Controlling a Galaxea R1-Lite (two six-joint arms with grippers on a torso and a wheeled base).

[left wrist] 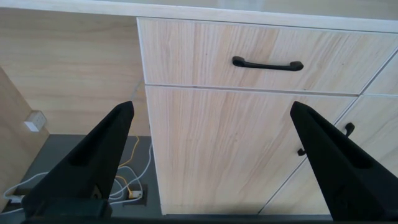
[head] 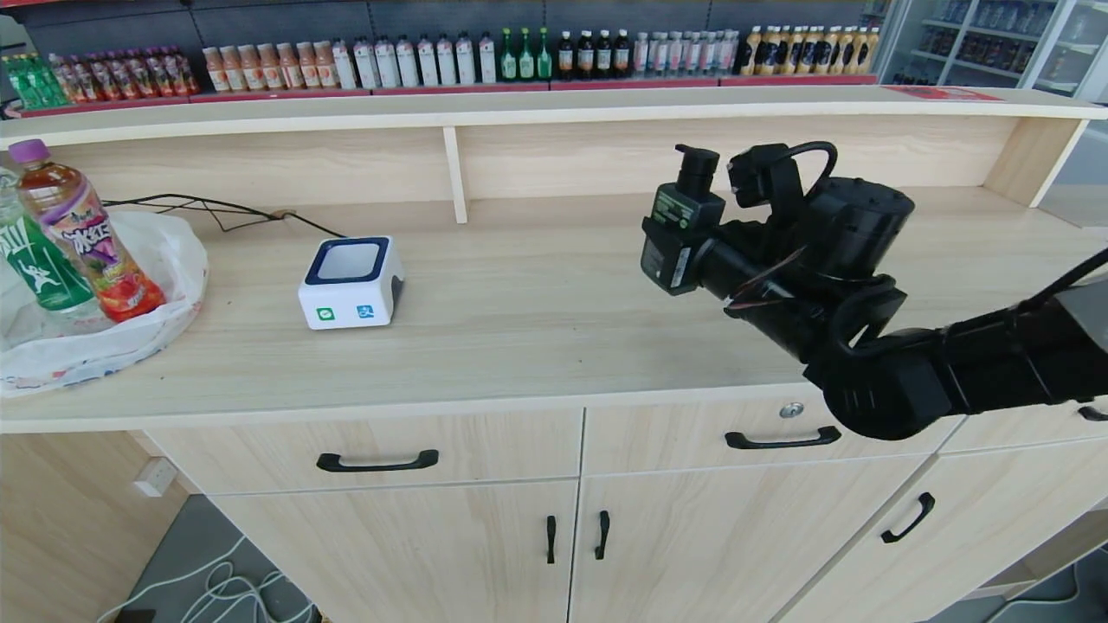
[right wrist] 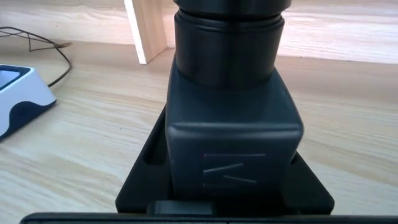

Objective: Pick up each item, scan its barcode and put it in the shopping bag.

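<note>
My right gripper (head: 703, 260) is shut on a dark square bottle (head: 679, 227) with a black pump top, held above the counter's right half, to the right of the scanner. In the right wrist view the dark bottle (right wrist: 230, 130) sits between the black fingers (right wrist: 140, 186). The white, blue-rimmed scanner box (head: 351, 281) stands on the counter mid-left, its corner (right wrist: 15, 99) seen at the edge. The white shopping bag (head: 169, 260) lies at the far left with a purple-capped tea bottle (head: 86, 234) and a green bottle (head: 35, 264) in it. My left gripper (left wrist: 211, 165) is open, low before the cabinet fronts.
The wooden counter (head: 554, 346) has a raised back shelf with a divider (head: 454, 173). A black cable (head: 216, 208) runs from the scanner toward the bag. Drawers and doors with black handles (left wrist: 267, 63) lie below; cables trail on the floor.
</note>
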